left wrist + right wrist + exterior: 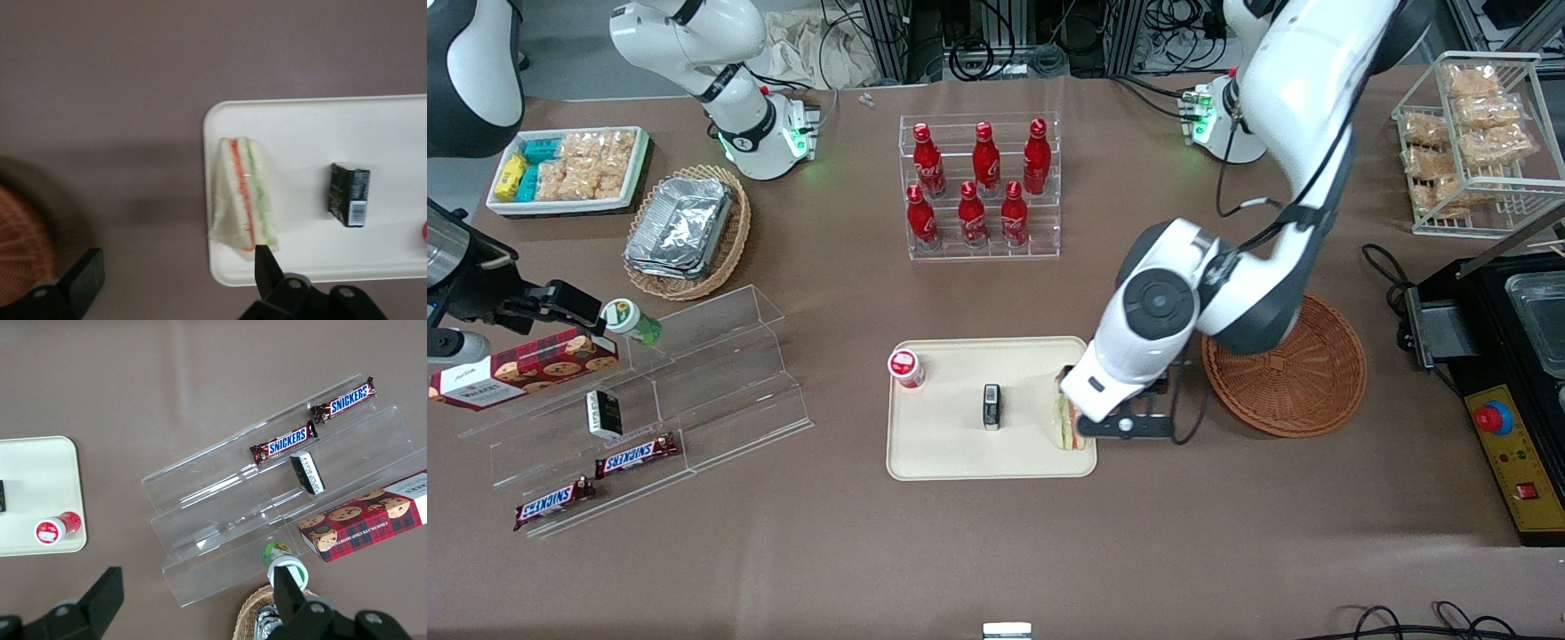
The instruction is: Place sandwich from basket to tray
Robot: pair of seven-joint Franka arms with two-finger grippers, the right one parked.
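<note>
The sandwich (pixel 244 195) lies flat on the tray (pixel 951 453), at the tray's end nearest the basket (pixel 1294 382), close along the rim and with its layered cut face turned up. The tool (pixel 1089 425) hangs directly above that end of the tray with its fingers (pixel 265 265) spread wide apart, holding nothing; in the wrist view one fingertip sits just off the sandwich's corner and the other is well clear over the bare brown worktop (pixel 996 551). The basket sits on the worktop just beside the tray, toward the working arm's end, and no sandwich shows in the part of it not hidden by the arm.

Also on the tray are a small dark packet (pixel 991 406) near its middle and a little red-capped bottle (pixel 905 368) standing near the corner toward the parked arm's end. Farther from the front camera than the tray stands a clear rack of red bottles (pixel 982 182).
</note>
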